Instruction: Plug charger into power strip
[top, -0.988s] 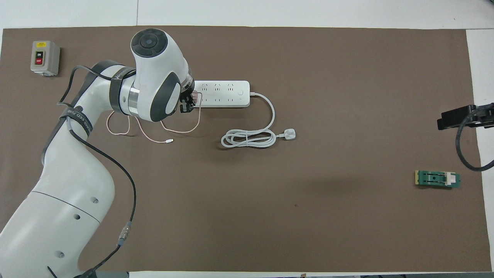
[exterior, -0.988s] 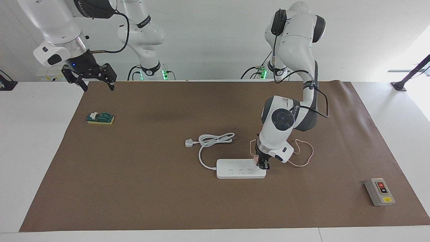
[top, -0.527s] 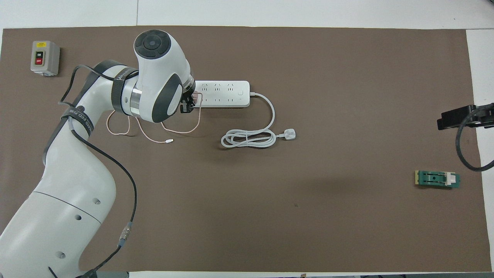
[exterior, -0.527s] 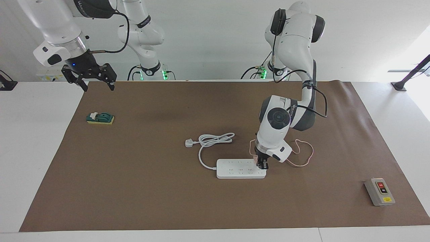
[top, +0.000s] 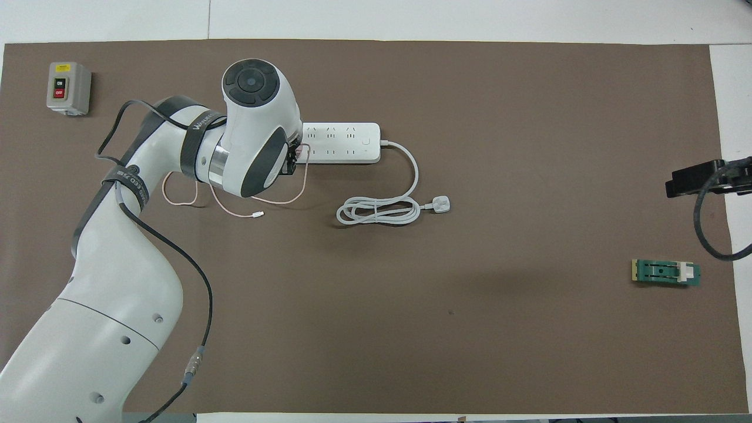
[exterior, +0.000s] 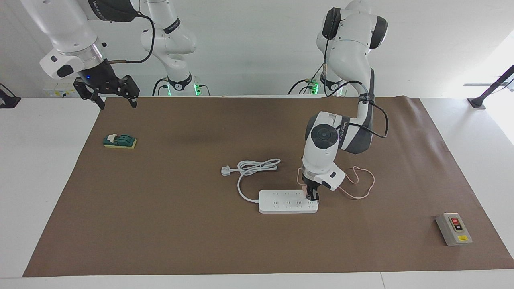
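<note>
We read across the facing view, starting at the right arm's end of the table. The right tool (exterior: 113, 93) hangs spread wide and empty above the mat's (exterior: 160, 224) short edge at this end; that arm waits. Below it on the mat lies a small green block (exterior: 119, 141), well apart from the work.

Toward the middle, a white plug (exterior: 226, 170) and its coiled thick cord (exterior: 257, 165) lie on the mat, nearer to the robots than the strip (exterior: 281, 202) they feed. The strip lies flat, a long white bar with rows of sockets facing up.

At the strip's end toward the left arm, the left tool (exterior: 313, 196) is clenched on the charger (exterior: 305, 187), a small pink cube of which only a sliver shows beside the fingers; we cannot tell whether its prongs are seated in a socket. Its thin pink cable (exterior: 363, 180) loops loosely over the mat under the left arm.

We judge the charger light, rigid and smooth-sided, best held by two flat opposite faces so the prongs point straight down; a tilted grip could let it twist as it meets the socket. The cable is limp and should trail without resisting. The strip is light too and rests unfixed, so a slanted push may slide it.

Farthest along, a grey switch box (exterior: 453, 229) sits near the mat's corner, clear of everything. Nothing blocks the sockets; only the coiled cord and pink loops lie close.
</note>
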Robot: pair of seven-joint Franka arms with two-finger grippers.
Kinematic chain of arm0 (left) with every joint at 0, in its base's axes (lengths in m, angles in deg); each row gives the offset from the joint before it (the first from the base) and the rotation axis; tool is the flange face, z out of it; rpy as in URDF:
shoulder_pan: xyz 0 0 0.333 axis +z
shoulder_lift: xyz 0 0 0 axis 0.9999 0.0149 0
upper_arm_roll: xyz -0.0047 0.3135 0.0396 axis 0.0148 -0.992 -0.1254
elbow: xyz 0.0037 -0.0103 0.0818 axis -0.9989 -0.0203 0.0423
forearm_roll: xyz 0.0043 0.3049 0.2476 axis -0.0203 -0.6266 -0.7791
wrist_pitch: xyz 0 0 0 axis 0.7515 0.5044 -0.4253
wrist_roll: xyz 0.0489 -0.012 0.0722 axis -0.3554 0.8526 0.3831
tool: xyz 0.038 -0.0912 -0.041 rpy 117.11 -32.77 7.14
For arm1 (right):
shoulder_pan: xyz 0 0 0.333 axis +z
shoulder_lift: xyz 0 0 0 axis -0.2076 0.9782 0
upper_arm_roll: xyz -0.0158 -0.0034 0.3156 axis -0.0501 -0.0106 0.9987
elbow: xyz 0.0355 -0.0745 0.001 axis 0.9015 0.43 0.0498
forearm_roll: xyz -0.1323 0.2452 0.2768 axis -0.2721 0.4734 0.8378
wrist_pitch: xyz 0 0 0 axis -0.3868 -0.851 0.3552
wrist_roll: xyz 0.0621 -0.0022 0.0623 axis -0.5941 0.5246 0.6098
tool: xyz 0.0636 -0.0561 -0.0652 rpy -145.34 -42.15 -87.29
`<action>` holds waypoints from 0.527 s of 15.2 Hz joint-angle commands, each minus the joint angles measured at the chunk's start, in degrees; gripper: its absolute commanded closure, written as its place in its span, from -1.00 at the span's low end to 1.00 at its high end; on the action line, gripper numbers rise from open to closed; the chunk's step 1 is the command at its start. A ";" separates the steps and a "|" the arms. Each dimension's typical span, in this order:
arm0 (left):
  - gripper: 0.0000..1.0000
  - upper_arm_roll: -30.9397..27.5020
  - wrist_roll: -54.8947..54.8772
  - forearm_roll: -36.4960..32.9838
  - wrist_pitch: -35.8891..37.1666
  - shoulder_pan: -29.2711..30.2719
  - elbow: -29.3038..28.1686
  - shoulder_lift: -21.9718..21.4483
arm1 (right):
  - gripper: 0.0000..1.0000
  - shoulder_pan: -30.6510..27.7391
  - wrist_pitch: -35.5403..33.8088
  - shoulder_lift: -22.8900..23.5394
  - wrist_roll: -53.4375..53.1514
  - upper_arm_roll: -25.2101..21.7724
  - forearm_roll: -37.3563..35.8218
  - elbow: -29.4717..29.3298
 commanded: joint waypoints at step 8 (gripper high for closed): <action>1.00 3.50 -2.09 2.20 -4.73 7.09 -0.12 3.13 | -1.00 -0.71 -0.55 -1.14 -0.63 0.48 0.97 1.09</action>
